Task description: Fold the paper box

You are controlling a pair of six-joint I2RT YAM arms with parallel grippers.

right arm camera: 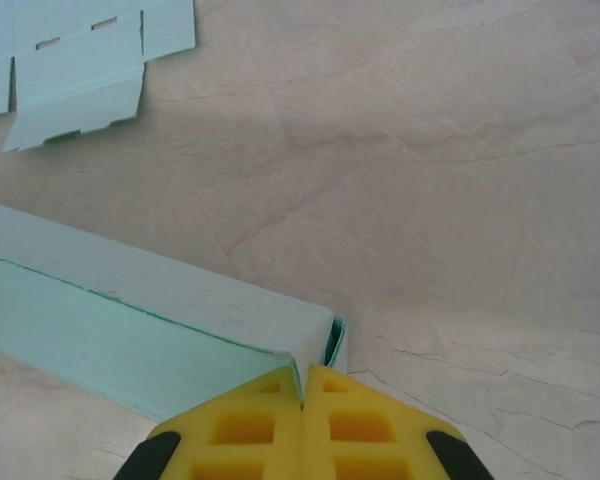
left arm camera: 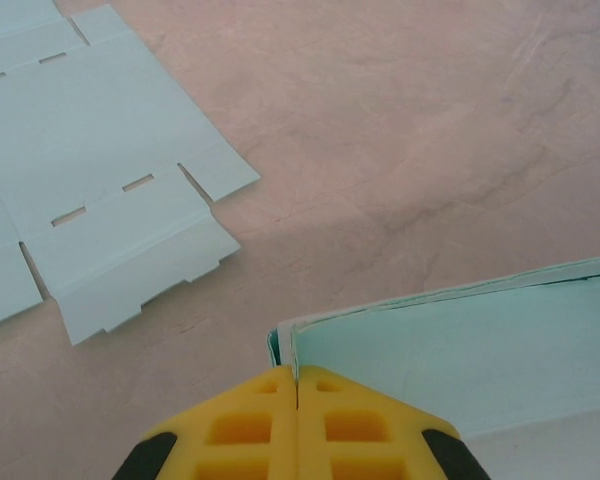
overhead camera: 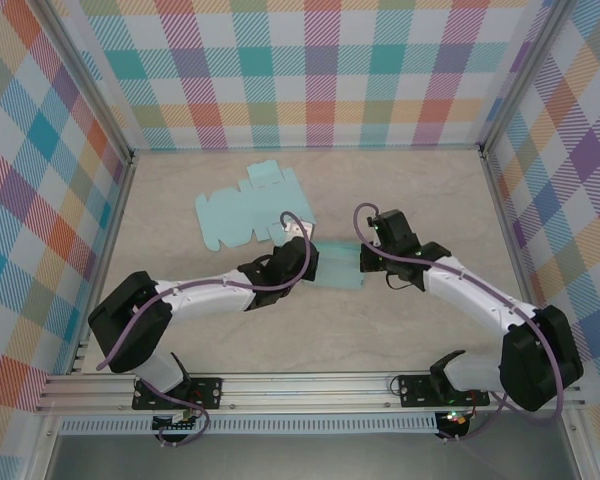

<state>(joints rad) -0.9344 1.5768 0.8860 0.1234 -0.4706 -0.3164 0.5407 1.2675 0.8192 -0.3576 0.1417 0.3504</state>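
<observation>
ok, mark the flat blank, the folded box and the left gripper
flat blank (overhead camera: 242,213): top view, its middle panel.
folded box (overhead camera: 338,266): top view, its upper face.
left gripper (left arm camera: 296,374): left wrist view, seam between shut fingertips.

White arm links, black joints, purple cables; left hand, right hand yellow, gridded.

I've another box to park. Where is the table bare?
Bare: far right, beyond the right hand; also the near strip before the front rail. Crowded: centre, where it and the left hand pinch the folded box; far left holds the flat blank.
</observation>
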